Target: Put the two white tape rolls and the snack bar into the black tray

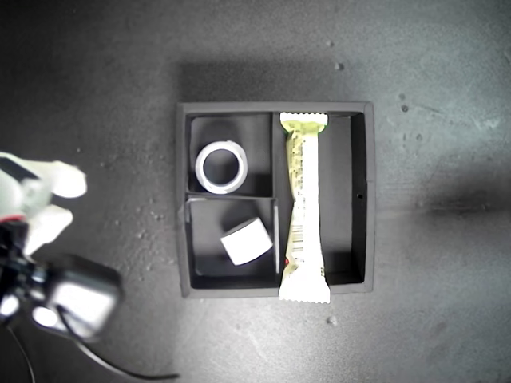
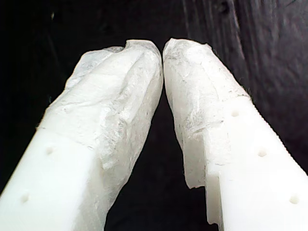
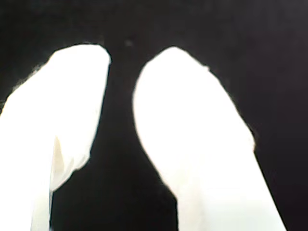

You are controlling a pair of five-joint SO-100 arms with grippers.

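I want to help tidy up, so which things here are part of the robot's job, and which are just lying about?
Part of the job:
- square matte black tray
- white ring-shaped tape roll lying flat
- white tape roll tipped on its side
- long pale yellow-green wrapped snack bar

Just lying about:
- thin black cable
- small specks on the dark table

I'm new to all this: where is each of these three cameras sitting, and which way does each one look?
Exterior view: overhead, looking straight down on the black tray holding two white tape rolls and the snack bar; an arm shows at this view's left edge, though I cannot tell which.
First wrist view: rides my first gripper, looking along its nearly touching fingers toward dark ground.
Second wrist view: rides my second gripper, blurred, fingers slightly apart.
Shared: both wrist views show only white fingers against black, nothing held.
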